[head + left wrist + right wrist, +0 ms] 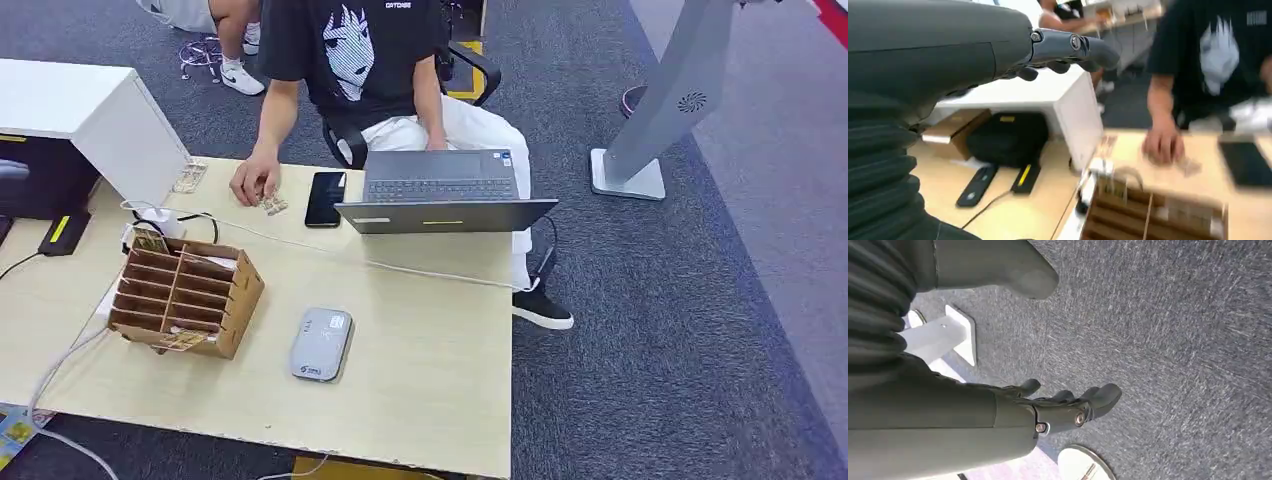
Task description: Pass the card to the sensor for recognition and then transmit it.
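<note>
Grey, rounded card sensor (pixel 321 344) lies on the pale wooden table (pixel 430 370), right of the brown slotted wooden card rack (pixel 186 292). Thin cards (light, slippery) stand there; pinch an exposed edge. Left hand (pixel 1068 50) and right hand (pixel 1063 405) hold nothing, fingers loosely apart.

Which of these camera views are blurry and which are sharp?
Head view: sharp and evenly lit, the laptop and card reader crisp. Left wrist view: motion-blurred throughout, the person's hand and wooden organizer smeared. Right wrist view: carpet streaked with blur, the right robot hand fairly clear.
</note>
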You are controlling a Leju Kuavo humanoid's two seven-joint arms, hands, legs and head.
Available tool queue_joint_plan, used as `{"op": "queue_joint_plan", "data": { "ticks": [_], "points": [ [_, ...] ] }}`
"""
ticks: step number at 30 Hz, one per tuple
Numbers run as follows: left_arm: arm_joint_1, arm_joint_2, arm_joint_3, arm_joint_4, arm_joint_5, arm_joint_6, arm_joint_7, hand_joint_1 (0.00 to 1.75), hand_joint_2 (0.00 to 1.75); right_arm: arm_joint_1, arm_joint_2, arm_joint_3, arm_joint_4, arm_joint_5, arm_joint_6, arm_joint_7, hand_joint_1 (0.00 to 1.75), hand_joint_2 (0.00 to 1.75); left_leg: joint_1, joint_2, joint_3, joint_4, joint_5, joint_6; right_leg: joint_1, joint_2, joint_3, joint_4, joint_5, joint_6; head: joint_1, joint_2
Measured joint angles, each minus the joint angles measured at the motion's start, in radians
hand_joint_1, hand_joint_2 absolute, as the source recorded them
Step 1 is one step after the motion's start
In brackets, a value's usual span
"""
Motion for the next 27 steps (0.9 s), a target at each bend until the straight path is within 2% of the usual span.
{"op": "queue_joint_plan", "data": {
  "ticks": [2,3,5,7,9,12,13,14,15,16,17,18,19,21,23,27],
  "points": [
    [0.076,0.038,0.100,-0.031,0.075,-0.130,0.062,0.00,1.75,0.000,-0.003,0.000,0.000,0.011,0.008,-0.005,0.00,1.75,0.000,0.000,0.000,0.000,0.000,0.000,0.000,0.000,0.000,0.000,0.000,0.000,-0.001,0.000],
    [0.114,0.046,0.161,-0.047,0.106,-0.175,0.091,0.00,1.75,0.000,-0.004,0.000,0.000,0.014,0.011,-0.006,0.00,1.75,0.000,0.000,0.000,0.000,0.000,0.000,0.000,0.000,0.000,0.000,0.000,0.000,-0.002,0.000],
    [0.186,0.059,0.287,-0.074,0.136,-0.222,0.129,0.00,1.75,-0.001,-0.005,0.000,0.000,0.014,0.013,-0.006,0.00,1.75,0.000,0.000,0.000,0.000,0.000,0.000,0.000,0.000,0.000,0.000,0.000,0.000,-0.001,0.000],
    [0.235,0.070,0.362,-0.088,0.136,-0.236,0.144,0.00,1.75,-0.002,-0.006,0.000,0.000,0.014,0.013,-0.006,0.00,1.75,0.000,-0.001,0.000,0.000,0.000,0.000,0.000,-0.001,0.000,0.000,0.000,0.000,-0.001,0.000],
    [0.295,0.081,0.419,-0.095,0.096,-0.217,0.133,0.00,1.75,-0.002,-0.006,0.000,0.000,0.014,0.013,-0.006,0.00,1.75,0.000,-0.001,0.000,0.000,0.000,0.000,0.000,-0.001,0.000,0.000,0.000,0.000,-0.001,0.000],
    [0.375,0.086,0.468,-0.096,-0.043,-0.100,0.059,0.00,1.75,-0.002,-0.006,0.000,0.000,0.017,0.014,-0.006,0.00,1.75,0.000,-0.001,0.000,0.000,0.000,0.000,0.000,-0.001,0.000,0.000,0.000,0.000,-0.001,0.000],
    [0.419,0.087,0.468,-0.095,-0.147,0.034,0.000,0.00,1.75,-0.003,-0.006,0.000,0.000,0.018,0.014,-0.005,0.00,1.75,0.000,-0.001,0.000,0.000,0.000,0.000,0.000,-0.001,0.000,0.000,0.000,0.000,-0.001,0.000],
    [0.444,0.092,0.450,-0.086,-0.201,0.146,-0.034,0.00,1.75,-0.004,-0.006,0.000,0.000,0.018,0.014,-0.005,0.00,1.75,0.000,-0.001,0.000,0.000,0.000,0.000,0.000,-0.001,0.000,0.000,0.000,0.000,-0.001,0.000],
    [0.450,0.095,0.406,-0.068,-0.254,0.286,-0.066,0.00,1.75,-0.004,-0.006,0.000,0.000,0.022,0.014,-0.004,0.00,1.75,0.000,-0.001,0.000,0.000,0.000,0.000,0.000,-0.001,0.001,0.000,0.000,0.000,-0.001,0.000],
    [0.416,0.087,0.345,-0.050,-0.306,0.368,-0.088,0.00,1.75,-0.005,-0.006,0.000,0.000,0.027,0.014,-0.002,0.00,1.75,0.000,-0.001,0.000,0.000,0.000,0.000,0.000,-0.001,0.001,0.000,0.000,0.000,-0.001,0.000],
    [0.345,0.071,0.281,-0.033,-0.368,0.393,-0.104,0.00,1.75,-0.006,-0.006,0.000,0.000,0.032,0.013,0.002,0.00,1.75,-0.001,0.000,0.000,0.000,0.000,0.000,0.000,0.000,0.001,0.000,0.000,0.000,0.000,0.000],
    [0.242,0.018,0.181,-0.008,-0.467,0.396,-0.126,0.00,1.75,-0.007,-0.005,0.000,0.000,0.033,0.013,0.006,0.00,1.75,-0.002,0.000,0.001,0.000,0.000,0.000,-0.001,0.000,0.001,0.000,0.000,0.000,-0.001,0.000],
    [0.180,-0.027,0.061,0.026,-0.568,0.396,-0.139,0.00,1.75,-0.007,-0.003,0.000,0.000,0.035,0.013,0.008,0.00,1.75,-0.003,0.000,0.003,-0.001,0.000,0.000,-0.002,0.000,0.003,0.000,0.000,0.000,-0.001,0.000],
    [0.104,-0.094,-0.086,0.093,-0.699,0.404,-0.154,0.00,1.75,-0.010,0.001,0.001,0.001,0.035,0.011,0.009,0.00,1.75,-0.001,-0.003,0.003,-0.001,0.000,0.000,-0.001,-0.003,0.003,0.000,0.000,0.000,-0.003,0.000],
    [0.031,-0.162,-0.199,0.147,-0.752,0.421,-0.160,0.00,1.75,-0.012,0.001,0.001,0.001,0.038,0.011,0.011,0.00,1.75,0.000,-0.008,0.001,0.000,0.002,0.000,0.000,-0.008,0.003,-0.001,0.000,0.000,-0.003,0.000],
    [-0.076,-0.290,-0.341,0.249,-0.895,0.515,-0.160,0.00,1.75,-0.020,0.004,0.002,0.001,0.051,0.012,0.011,0.00,1.75,-0.002,-0.010,0.001,0.000,0.002,0.000,-0.001,-0.011,0.005,-0.002,0.000,0.000,-0.001,0.000]
  ]
}}
